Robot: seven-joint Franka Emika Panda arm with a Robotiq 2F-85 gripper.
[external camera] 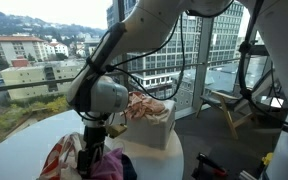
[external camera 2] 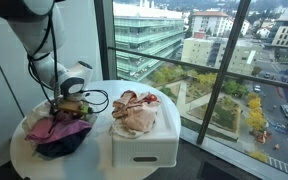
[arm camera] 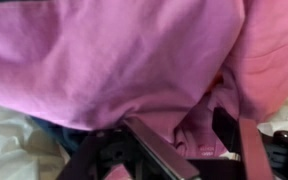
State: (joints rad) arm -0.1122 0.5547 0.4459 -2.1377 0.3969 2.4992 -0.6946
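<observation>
The gripper [arm camera: 204,148] is down in a heap of clothes. In the wrist view its two dark fingers [arm camera: 164,152] stand partly apart, with a fold of pink cloth [arm camera: 114,60] bunched between them. The cloth fills nearly the whole of that view. I cannot tell whether the fingers are actually pinching it or only pressed in around it.

In both exterior views the arm reaches down from above, and the gripper's tip is buried in the top of the clothes pile [external camera 2: 56,132]. The pink cloth lies on top of the pile. A dark blue garment [external camera 2: 62,150] lies under it, and a red and white piece [external camera: 62,158] is on the pile's side away from the bin.

The pile sits on a round white table [external camera: 24,140]. Just beside it on the same table stands a white bin [external camera 2: 144,150], apart from the gripper. The bin is topped with crumpled beige and pink laundry [external camera 2: 134,112].

Behind the table, tall windows [external camera 2: 224,60] look out on buildings and trees. In an exterior view a wooden chair [external camera: 229,105] stands on the floor near the glass, well apart from the table.
</observation>
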